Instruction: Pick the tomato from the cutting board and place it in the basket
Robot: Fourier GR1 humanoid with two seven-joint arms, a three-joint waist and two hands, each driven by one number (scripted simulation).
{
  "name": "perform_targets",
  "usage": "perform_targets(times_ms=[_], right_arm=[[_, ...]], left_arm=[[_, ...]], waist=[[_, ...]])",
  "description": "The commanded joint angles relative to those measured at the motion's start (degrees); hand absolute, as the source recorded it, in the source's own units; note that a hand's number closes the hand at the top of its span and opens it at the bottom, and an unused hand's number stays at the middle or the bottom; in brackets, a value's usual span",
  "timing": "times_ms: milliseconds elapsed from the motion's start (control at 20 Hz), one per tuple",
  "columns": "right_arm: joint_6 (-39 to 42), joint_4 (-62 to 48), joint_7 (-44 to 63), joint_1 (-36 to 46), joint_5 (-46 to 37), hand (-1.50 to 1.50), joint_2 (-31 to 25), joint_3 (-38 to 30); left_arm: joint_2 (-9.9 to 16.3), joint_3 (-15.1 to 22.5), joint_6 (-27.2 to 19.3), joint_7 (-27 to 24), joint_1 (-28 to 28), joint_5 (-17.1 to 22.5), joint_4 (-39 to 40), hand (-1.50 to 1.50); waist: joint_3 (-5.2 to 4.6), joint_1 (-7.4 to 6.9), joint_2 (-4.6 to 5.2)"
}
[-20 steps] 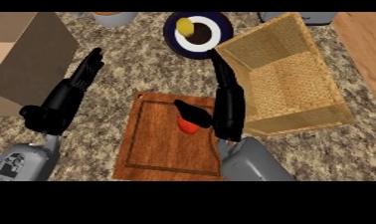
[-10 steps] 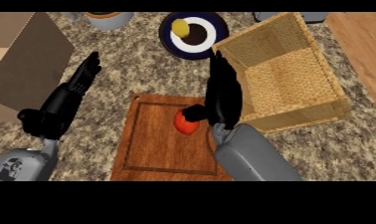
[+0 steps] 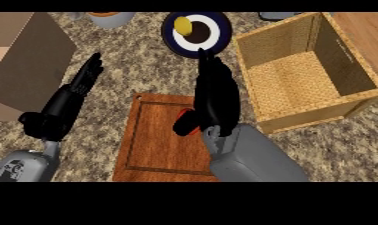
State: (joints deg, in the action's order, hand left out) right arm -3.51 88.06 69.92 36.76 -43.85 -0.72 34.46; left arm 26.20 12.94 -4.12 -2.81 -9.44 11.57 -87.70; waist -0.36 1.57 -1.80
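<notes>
While the right hand (image 3: 214, 100) is laid over the tomato (image 3: 187, 120) on the cutting board (image 3: 159, 144), no closed grasp can be told; a lift toward the basket (image 3: 295, 76) could roll it off.

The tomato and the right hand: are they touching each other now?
Not touching. In the head view, the right hand lies over the tomato on the cutting board, its thumb held above the red side, hiding part of it without touching.

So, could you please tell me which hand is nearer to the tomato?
Right. The right hand is over the tomato, not touching it; the left hand rests off the cutting board's left side.
</notes>
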Motion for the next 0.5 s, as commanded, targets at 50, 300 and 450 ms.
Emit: perform_targets(times_ms=[50, 300, 450], right_arm=[[10.27, 7.31, 15.24, -0.28, 0.06, -1.50, 0.68, -0.48], [11.19, 11.18, 15.28, -2.88, -2.67, -1.50, 0.67, -0.69], [10.57, 14.06, 15.29, -5.56, -4.71, -1.50, 0.67, -1.45]], left_arm=[[1.95, -2.51, 1.90, -0.17, 0.85, 1.85, -0.27, 0.00], [0.02, -0.45, -0.39, 1.22, 1.33, -0.21, -2.67, 0.00], [0.95, -1.14, 1.07, 2.34, 0.00, 0.40, -2.99, 0.00]], waist=[[0.13, 0.49, 0.25], [0.17, 0.24, 0.19], [0.23, 0.01, 0.69]])
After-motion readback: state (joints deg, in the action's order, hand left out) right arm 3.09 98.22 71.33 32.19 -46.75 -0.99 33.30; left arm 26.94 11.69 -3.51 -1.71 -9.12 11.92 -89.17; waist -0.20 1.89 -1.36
